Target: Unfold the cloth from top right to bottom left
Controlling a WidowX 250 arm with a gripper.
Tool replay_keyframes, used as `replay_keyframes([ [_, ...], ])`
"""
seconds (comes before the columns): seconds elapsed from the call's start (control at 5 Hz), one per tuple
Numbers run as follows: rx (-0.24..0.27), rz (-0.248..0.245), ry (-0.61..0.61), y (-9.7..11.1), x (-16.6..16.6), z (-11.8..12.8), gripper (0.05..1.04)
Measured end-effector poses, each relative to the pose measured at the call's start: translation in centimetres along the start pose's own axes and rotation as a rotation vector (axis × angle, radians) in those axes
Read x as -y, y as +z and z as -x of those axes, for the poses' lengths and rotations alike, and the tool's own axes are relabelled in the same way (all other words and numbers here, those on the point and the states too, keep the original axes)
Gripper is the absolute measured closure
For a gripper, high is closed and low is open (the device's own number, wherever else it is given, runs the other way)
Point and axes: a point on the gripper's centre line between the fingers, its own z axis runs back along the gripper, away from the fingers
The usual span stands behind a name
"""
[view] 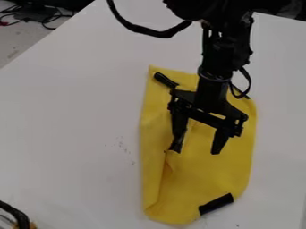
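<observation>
Cloth [209,176] lies partly behind the spread pincer [195,151], apparently with black tabs [216,204].

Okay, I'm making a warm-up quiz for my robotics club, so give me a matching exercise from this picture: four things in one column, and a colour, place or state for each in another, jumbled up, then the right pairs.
Things
1. Cloth
2. Table
3. Gripper
4. Lower black piece

Descriptions
A. At the cloth's edge, lower right in the view
B. Open, over the cloth
C. Yellow
D. White

Right pairs: 1-C, 2-D, 3-B, 4-A
</observation>
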Motion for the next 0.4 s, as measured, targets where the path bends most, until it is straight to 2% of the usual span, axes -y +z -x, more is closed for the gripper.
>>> replay_keyframes([
  [0.2,0.018,0.029,0.019,-0.05,-0.95,-0.66,0.085],
  [0.4,0.006,0.036,0.039,-0.42,-1.84,-0.46,0.085],
])
